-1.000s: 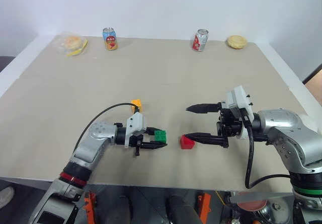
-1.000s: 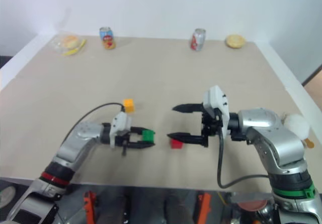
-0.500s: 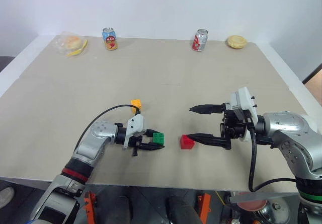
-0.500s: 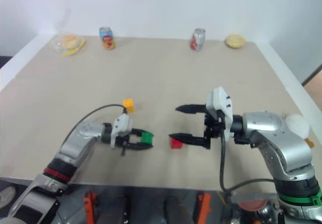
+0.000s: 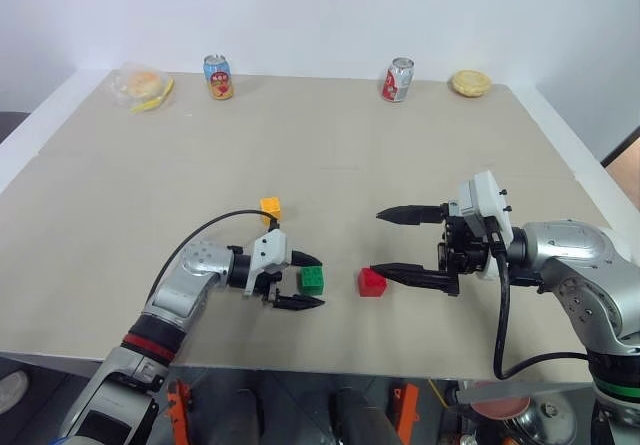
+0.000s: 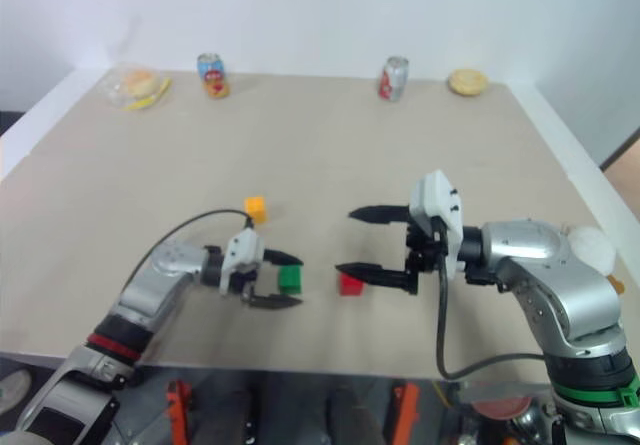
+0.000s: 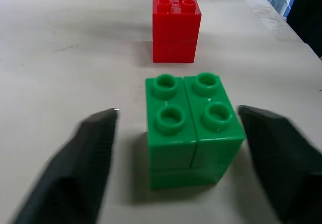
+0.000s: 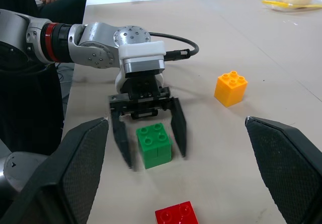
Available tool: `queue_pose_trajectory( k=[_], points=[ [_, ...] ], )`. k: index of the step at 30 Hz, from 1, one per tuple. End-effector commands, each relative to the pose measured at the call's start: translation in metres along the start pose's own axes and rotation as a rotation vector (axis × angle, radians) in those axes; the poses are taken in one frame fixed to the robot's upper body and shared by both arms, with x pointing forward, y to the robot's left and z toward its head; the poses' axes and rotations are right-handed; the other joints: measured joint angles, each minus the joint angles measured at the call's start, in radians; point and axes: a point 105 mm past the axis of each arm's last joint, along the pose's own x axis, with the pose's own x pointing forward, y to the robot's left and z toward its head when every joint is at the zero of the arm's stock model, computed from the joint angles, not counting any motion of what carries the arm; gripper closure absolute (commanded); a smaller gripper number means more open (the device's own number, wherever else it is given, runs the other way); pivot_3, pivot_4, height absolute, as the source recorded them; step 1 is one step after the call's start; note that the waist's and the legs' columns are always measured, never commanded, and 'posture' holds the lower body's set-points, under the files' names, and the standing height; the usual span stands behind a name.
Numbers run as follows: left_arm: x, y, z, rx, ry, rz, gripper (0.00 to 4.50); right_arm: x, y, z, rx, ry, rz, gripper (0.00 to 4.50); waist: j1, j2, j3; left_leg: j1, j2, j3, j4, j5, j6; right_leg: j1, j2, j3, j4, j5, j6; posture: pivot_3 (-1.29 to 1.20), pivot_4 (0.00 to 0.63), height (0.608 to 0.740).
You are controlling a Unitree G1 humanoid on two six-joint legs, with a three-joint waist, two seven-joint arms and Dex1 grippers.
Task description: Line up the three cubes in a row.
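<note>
White wall backs a wide beige surface [image 5: 400, 165], with two drink cans [image 5: 218, 76] and some wrapped food set along its far edge, well apart from the work.

The three cubes sit near the front edge. The green cube [image 5: 312, 280] stands upright on the surface between the spread fingers of the left pincer [image 5: 305, 281], which is released; there is a clear gap on the left side of the block in the left wrist view, so nothing grips it. The red cube [image 5: 371, 282] rests just beside the green one, toward the right arm, apart from it and roughly level with it. The yellow cube [image 5: 270, 206] lies farther back, behind the left pincer, out of line with the other two.

The right pincer [image 5: 390, 243] is also spread wide and grasps nothing; its lower finger reaches to just beside the red cube, and whether it touches is hard to tell.

The step in hand looks like letting go of the green cube after placing it. To do it well, the left pincer should back straight out along its own fingers without brushing the block, so green keeps its square stance next to red. Yellow then needs fetching and setting on the same line.
</note>
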Motion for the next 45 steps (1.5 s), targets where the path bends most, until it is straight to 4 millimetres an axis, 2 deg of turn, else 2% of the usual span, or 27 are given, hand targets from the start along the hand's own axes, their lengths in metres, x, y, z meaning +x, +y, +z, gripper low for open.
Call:
queue_pose_trajectory(
  k=[1, 7, 9, 11, 16, 22, 33, 41, 42, 45],
  points=[
    [-0.007, 0.005, 0.021, 0.048, -0.053, 0.009, 0.04, -0.004, 0.001, 0.01, -0.042, -0.015, -0.003, 0.0, 0.0, 0.0, 0.0, 0.0, 0.0, 0.0, 0.0, 0.0, 0.0, 0.0, 0.0, 0.0, 0.0, 0.0, 0.0, 0.0, 0.15, 0.736],
    [-0.028, 0.011, 0.049, 0.028, -0.129, 0.059, 0.04, -0.01, 0.004, 0.016, -0.04, -0.03, 0.003, 0.0, 0.0, 0.0, 0.0, 0.0, 0.0, 0.0, 0.0, 0.0, 0.0, 0.0, 0.0, 0.0, 0.0, 0.0, 0.0, 0.0, 0.15, 0.736],
    [-0.043, 0.024, 0.066, -0.022, -0.178, 0.107, 0.04, -0.01, 0.003, 0.021, -0.039, -0.054, 0.005, 0.0, 0.0, 0.0, 0.0, 0.0, 0.0, 0.0, 0.0, 0.0, 0.0, 0.0, 0.0, 0.0, 0.0, 0.0, 0.0, 0.0, 0.15, 0.736],
    [-0.056, 0.038, 0.072, -0.035, -0.182, 0.149, 0.04, -0.009, 0.001, 0.023, -0.043, -0.07, 0.001, 0.0, 0.0, -0.001, 0.0, 0.0, 0.0, -0.001, 0.001, 0.0, 0.0, 0.001, 0.0, -0.001, 0.0, 0.0, 0.0, 0.0, 0.15, 0.736],
    [-0.079, 0.079, 0.061, 0.013, -0.078, 0.251, 0.04, -0.004, -0.007, 0.024, -0.045, -0.086, -0.003, 0.0, 0.0, 0.0, 0.0, 0.002, 0.0, -0.001, 0.002, 0.001, 0.001, 0.003, 0.0, -0.002, 0.0, 0.001, 0.0, 0.0, 0.15, 0.736],
    [-0.084, 0.106, 0.052, -0.006, -0.008, 0.266, 0.04, -0.002, -0.011, 0.025, -0.059, -0.09, -0.017, 0.0, 0.001, -0.001, 0.0, -0.004, 0.0, -0.001, 0.001, 0.0, 0.001, -0.002, 0.0, -0.002, 0.0, 0.002, 0.003, 0.0, 0.15, 0.736],
    [-0.07, 0.111, 0.017, -0.028, 0.141, 0.275, 0.04, -0.008, -0.007, 0.028, -0.062, -0.097, -0.07, 0.0, 0.001, -0.001, 0.0, -0.007, -0.001, -0.002, 0.0, -0.002, 0.004, -0.004, 0.0, -0.002, 0.001, 0.0, 0.005, 0.0, 0.15, 0.736],
    [-0.063, 0.116, 0.012, -0.045, 0.155, 0.326, 0.04, -0.008, -0.007, 0.028, -0.062, -0.1, -0.09, 0.0, 0.002, -0.001, 0.0, -0.007, -0.001, -0.002, 0.002, -0.002, 0.004, -0.004, 0.0, -0.002, 0.002, 0.002, 0.006, 0.0, 0.15, 0.736],
    [-0.063, 0.117, 0.013, -0.047, 0.151, 0.332, 0.54, -0.008, -0.007, 0.028, -0.062, -0.1, -0.092, 0.0, 0.002, -0.001, 0.0, -0.007, -0.001, -0.002, 0.002, -0.002, 0.004, -0.004, 0.0, -0.002, 0.002, 0.002, 0.006, 0.0, 0.15, 0.736],
    [-0.064, 0.117, 0.012, -0.046, 0.152, 0.337, 1.45, -0.009, -0.006, 0.028, -0.06, -0.1, -0.097, 0.0, 0.002, -0.001, 0.0, -0.007, -0.001, -0.002, 0.002, -0.002, 0.004, -0.004, 0.0, -0.002, 0.002, 0.002, 0.006, 0.0, 0.15, 0.736]
  ],
)
